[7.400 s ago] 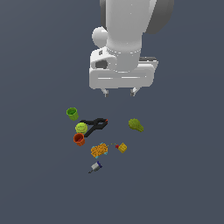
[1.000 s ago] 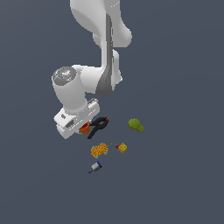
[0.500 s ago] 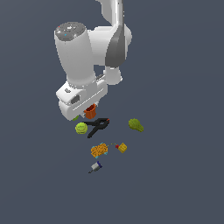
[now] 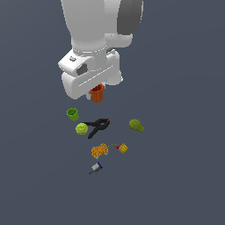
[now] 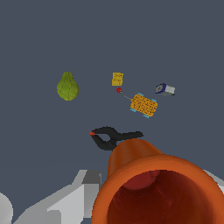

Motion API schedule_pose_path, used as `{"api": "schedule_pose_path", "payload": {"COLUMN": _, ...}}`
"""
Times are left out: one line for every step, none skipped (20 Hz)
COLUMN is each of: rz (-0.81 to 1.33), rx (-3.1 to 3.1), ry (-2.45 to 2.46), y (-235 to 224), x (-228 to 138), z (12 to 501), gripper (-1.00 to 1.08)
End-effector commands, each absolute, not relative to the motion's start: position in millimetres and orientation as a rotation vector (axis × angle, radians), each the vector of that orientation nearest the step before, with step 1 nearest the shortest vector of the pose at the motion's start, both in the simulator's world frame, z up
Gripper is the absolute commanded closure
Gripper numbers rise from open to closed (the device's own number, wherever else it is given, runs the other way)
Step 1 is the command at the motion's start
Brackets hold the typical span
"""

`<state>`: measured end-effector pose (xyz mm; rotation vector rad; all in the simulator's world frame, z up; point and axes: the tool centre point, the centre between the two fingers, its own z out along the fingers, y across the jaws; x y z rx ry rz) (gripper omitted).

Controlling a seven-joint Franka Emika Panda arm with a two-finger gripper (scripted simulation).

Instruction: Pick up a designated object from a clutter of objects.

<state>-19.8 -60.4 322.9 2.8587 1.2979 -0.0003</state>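
Note:
The small orange-red cup (image 4: 97, 93) hangs under the white gripper (image 4: 97, 90), lifted well above the floor and the clutter. The gripper is shut on it. In the wrist view the cup (image 5: 153, 188) fills the near foreground, its hollow mouth toward the camera, with a grey finger (image 5: 83, 192) beside it. Below lie the lime-green cup (image 4: 72, 114), the yellow-green ball (image 4: 81, 128), the black clamp (image 4: 98, 126), the green pear-like lump (image 4: 136, 125), the orange-yellow speckled box (image 4: 99, 150), the yellow cube (image 4: 123, 148) and the grey-blue marker (image 4: 96, 167).
The clamp (image 5: 113, 136), pear-like lump (image 5: 67, 86), speckled box (image 5: 144, 105), yellow cube (image 5: 117, 78) and marker (image 5: 165, 89) also show in the wrist view. A tiny red dot (image 5: 118, 90) lies by the cube. All rest on a flat dark grey floor (image 4: 184, 176).
The gripper came down onto the clutter, closed on the orange-red cup and has risen with it. Over the last second the cup has moved further up.

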Motion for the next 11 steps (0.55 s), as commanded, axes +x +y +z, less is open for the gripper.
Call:
{"api": "schedule_pose_path", "payload": {"rz": -0.001, "rx": 2.859, "ry": 1.298, "y": -54, "x": -23, "z": 339, "gripper": 1.08}}
{"api": "schedule_pose_path", "payload": {"rz": -0.001, "rx": 2.86, "ry": 1.298, "y": -52, "x": -24, "z": 344, "gripper": 1.08}}
{"api": "schedule_pose_path", "payload": {"rz": -0.001, "rx": 2.86, "ry": 1.298, "y": -50, "x": -24, "z": 349, "gripper": 1.08}}
{"api": "schedule_pose_path", "payload": {"rz": -0.001, "rx": 2.86, "ry": 1.298, "y": -49, "x": -25, "z": 353, "gripper": 1.08}}
{"api": "schedule_pose_path", "payload": {"rz": -0.001, "rx": 2.86, "ry": 1.298, "y": -47, "x": -25, "z": 356, "gripper": 1.08}}
{"api": "schedule_pose_path", "payload": {"rz": -0.001, "rx": 2.86, "ry": 1.298, "y": -46, "x": -25, "z": 359, "gripper": 1.08}}
{"api": "schedule_pose_path", "payload": {"rz": -0.001, "rx": 2.86, "ry": 1.298, "y": -45, "x": -26, "z": 361, "gripper": 1.08}}
{"api": "schedule_pose_path", "payload": {"rz": -0.001, "rx": 2.86, "ry": 1.298, "y": -45, "x": -26, "z": 363, "gripper": 1.08}}
{"api": "schedule_pose_path", "payload": {"rz": -0.001, "rx": 2.86, "ry": 1.298, "y": -44, "x": -26, "z": 365, "gripper": 1.08}}
{"api": "schedule_pose_path", "payload": {"rz": -0.001, "rx": 2.86, "ry": 1.298, "y": -44, "x": -26, "z": 365, "gripper": 1.08}}
{"api": "schedule_pose_path", "payload": {"rz": 0.0, "rx": 2.86, "ry": 1.299, "y": -44, "x": -26, "z": 366, "gripper": 1.08}}
